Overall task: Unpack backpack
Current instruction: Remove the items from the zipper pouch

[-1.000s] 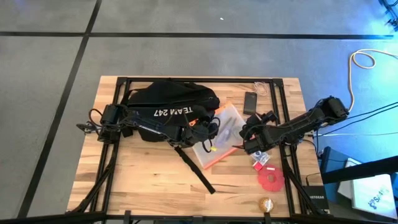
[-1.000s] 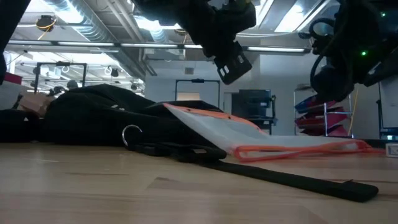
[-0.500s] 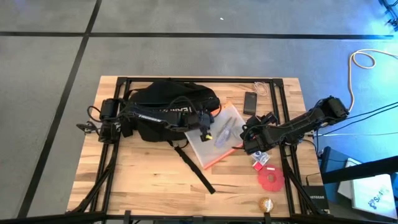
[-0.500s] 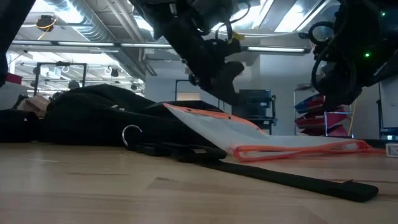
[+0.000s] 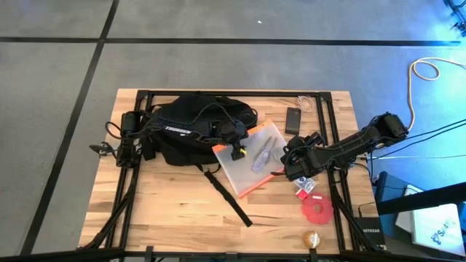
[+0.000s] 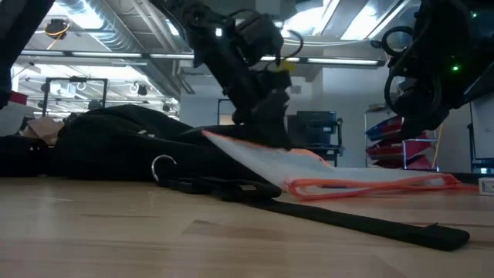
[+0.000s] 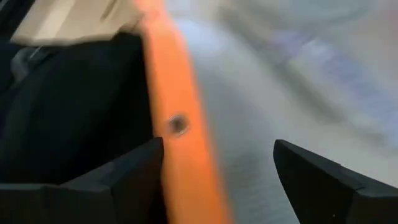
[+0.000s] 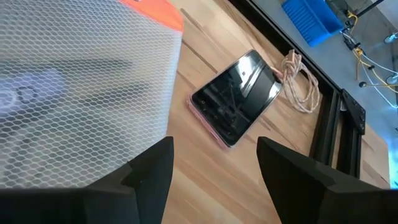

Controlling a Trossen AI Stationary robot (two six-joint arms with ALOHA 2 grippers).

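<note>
Beside the backpack (image 5: 196, 127) at the table's back middle, the left gripper (image 5: 237, 149) stands spread over the mesh pouch's (image 5: 255, 156) orange edge and should pinch that edge squarely, while the right gripper (image 5: 290, 164) waits spread, holding nothing.

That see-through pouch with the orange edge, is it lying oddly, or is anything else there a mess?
The mesh pouch lies askew, one corner propped up on the backpack, the rest sloping down to the table. The left gripper hovers at that raised corner, fingers open. A backpack strap trails loose across the wood. Nothing looks spilled or damaged.
</note>
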